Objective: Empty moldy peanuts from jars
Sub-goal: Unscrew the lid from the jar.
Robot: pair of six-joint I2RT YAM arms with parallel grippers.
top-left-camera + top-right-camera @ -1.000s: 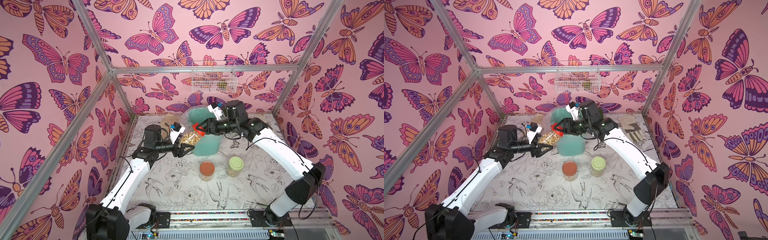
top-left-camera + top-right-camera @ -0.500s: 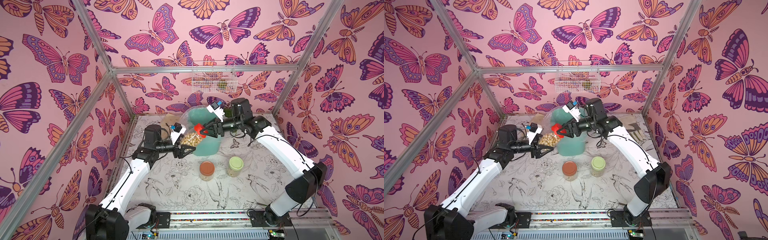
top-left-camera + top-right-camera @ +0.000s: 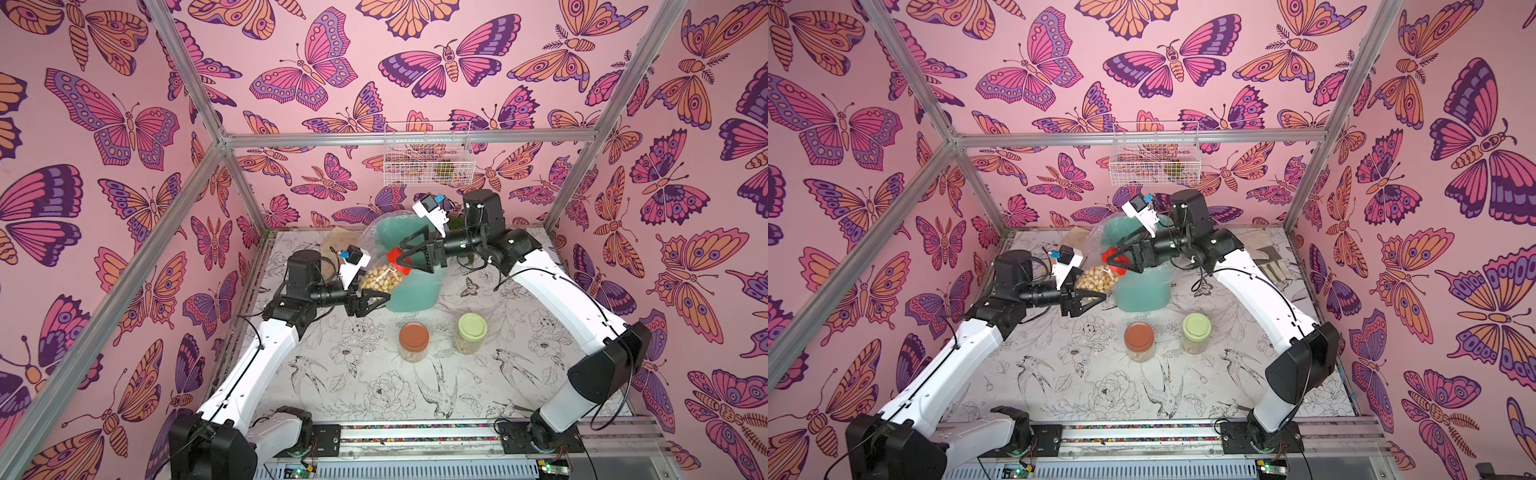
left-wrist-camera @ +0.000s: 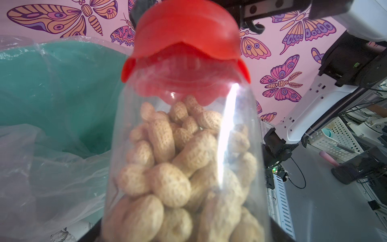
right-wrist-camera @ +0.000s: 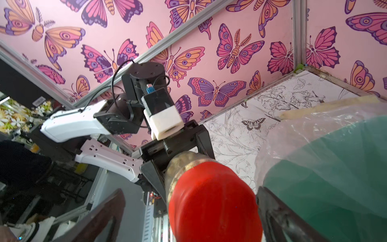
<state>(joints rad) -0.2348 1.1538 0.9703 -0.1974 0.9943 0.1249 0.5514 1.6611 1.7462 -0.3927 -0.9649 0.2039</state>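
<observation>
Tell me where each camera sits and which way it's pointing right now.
Both top views: high in front, looking down at the table; left arm and right arm show.
Left wrist: looks along the held jar to its red lid; right arm beyond.
Right wrist: looks through the open right end effector at the lid; left end effector beyond.
Shared: jar, lid, teal bin.
</observation>
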